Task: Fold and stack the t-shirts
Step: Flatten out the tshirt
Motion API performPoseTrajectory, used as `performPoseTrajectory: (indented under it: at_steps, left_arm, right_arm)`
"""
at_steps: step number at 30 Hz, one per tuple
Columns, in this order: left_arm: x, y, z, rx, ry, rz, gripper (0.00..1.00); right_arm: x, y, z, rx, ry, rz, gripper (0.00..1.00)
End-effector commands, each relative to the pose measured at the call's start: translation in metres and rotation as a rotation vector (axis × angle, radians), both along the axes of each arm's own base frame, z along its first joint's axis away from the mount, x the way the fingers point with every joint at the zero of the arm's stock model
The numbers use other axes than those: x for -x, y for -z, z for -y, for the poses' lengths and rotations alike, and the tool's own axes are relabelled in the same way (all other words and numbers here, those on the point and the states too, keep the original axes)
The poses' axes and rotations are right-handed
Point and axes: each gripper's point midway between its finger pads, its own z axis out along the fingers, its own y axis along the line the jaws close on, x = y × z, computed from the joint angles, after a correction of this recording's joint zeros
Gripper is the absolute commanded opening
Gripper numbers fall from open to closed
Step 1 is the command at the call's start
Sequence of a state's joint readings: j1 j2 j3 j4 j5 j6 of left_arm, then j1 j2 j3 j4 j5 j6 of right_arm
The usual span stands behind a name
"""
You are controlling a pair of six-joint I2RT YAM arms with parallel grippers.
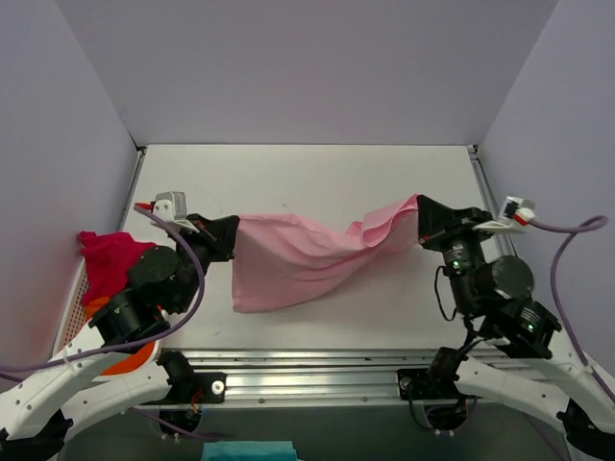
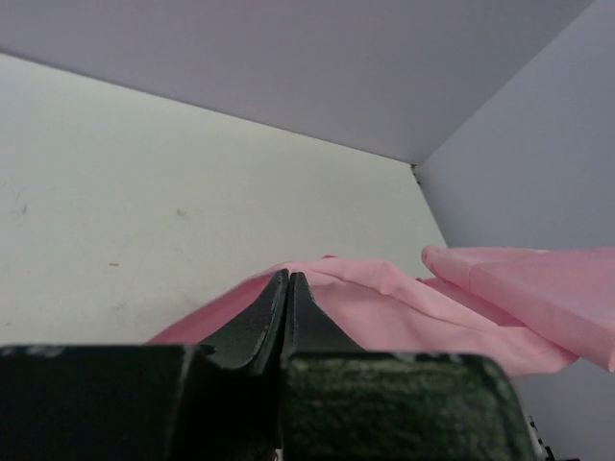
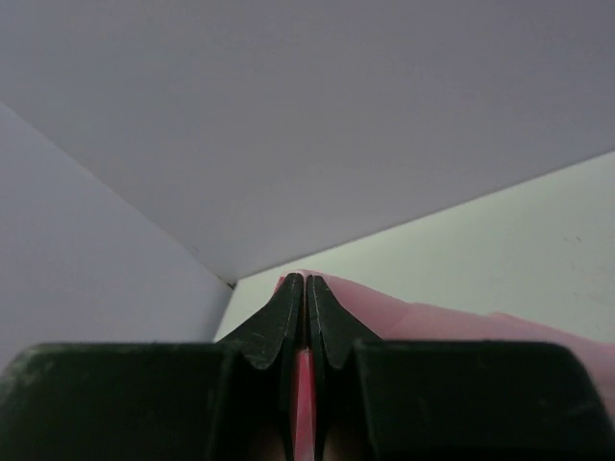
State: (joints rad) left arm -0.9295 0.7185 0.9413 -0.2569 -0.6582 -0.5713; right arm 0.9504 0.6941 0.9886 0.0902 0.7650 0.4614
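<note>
A light pink t-shirt hangs stretched between both arms above the table, sagging in the middle. My left gripper is shut on its left edge; in the left wrist view the pink cloth spreads beyond the closed left gripper. My right gripper is shut on the shirt's right corner, and pink cloth shows around the pressed right gripper. A magenta-red t-shirt lies crumpled at the far left. An orange t-shirt peeks out under the left arm.
The white table is walled by lilac panels at the back and both sides. A perforated white surface lies at the left edge under the magenta-red shirt. A teal object shows at the bottom edge below the metal rail.
</note>
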Motion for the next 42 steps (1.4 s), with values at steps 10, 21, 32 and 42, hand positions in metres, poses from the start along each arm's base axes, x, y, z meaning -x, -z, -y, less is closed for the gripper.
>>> performPoseTrajectory:
  at_steps: [10, 21, 32, 42]
  left_arm:
    - [0.075, -0.198, 0.003, 0.015, 0.371, 0.462, 0.02]
    - [-0.122, -0.043, -0.023, -0.261, -0.137, 0.098, 0.02]
    - [-0.304, 0.163, -0.065, -0.287, -0.238, -0.386, 0.92]
    - [-0.291, 0.106, -0.101, -0.281, -0.344, -0.314, 0.94]
  right_arm:
    - [0.060, -0.161, 0.023, -0.162, -0.216, 0.459, 0.00]
    - [-0.157, 0.012, -0.008, 0.385, 0.597, -0.164, 0.00]
    - [-0.311, 0.221, -0.028, 0.659, 0.755, -0.538, 0.97]
    - [-0.280, 0.172, -0.008, 0.555, 0.756, -0.467, 1.00]
